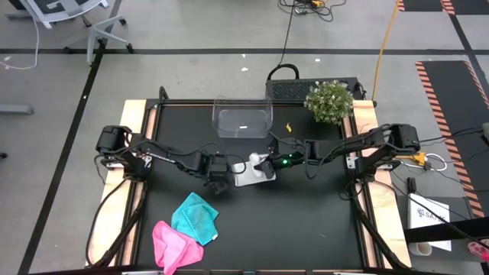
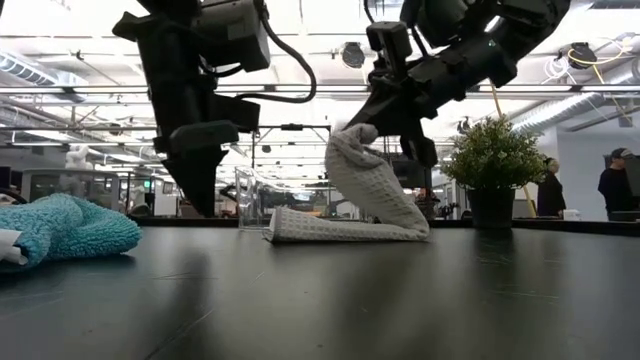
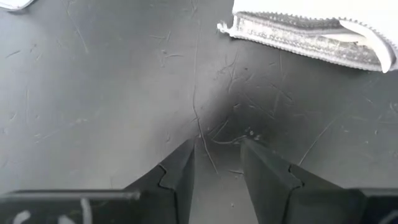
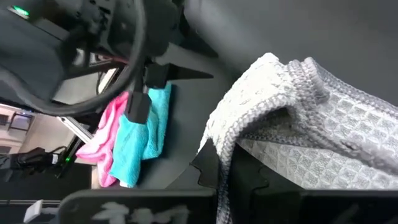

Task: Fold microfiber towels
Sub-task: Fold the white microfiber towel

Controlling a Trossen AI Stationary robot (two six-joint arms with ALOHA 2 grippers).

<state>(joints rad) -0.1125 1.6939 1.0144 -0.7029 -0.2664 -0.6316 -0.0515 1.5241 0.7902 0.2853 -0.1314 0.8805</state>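
The pale grey-white towel [image 1: 250, 173] lies near the table's middle, with one end raised [image 2: 372, 180]. My right gripper [image 1: 265, 162] is shut on that raised end. My left gripper [image 1: 218, 182] hangs just left of the towel, pointing down at the bare black table, open a little and empty [image 3: 217, 165]. The teal towel [image 1: 196, 217] and the bright pink towel [image 1: 171, 244] lie crumpled near the front left, the teal partly overlapping the pink. My right gripper pinches a bunched edge of the grey-white towel [image 4: 231, 144] between its two fingers, several layers by the look of it. The fingers come slanting down from the table's right. The held end is lifted [image 2: 352, 140]; the rest slopes down and lies folded on the table [image 2: 310, 228].
A clear plastic tub [image 1: 243, 118] stands behind the towel at the table's far side. A potted plant [image 1: 329, 101] stands at the far right corner. People stand in the room beyond [image 2: 612, 185].
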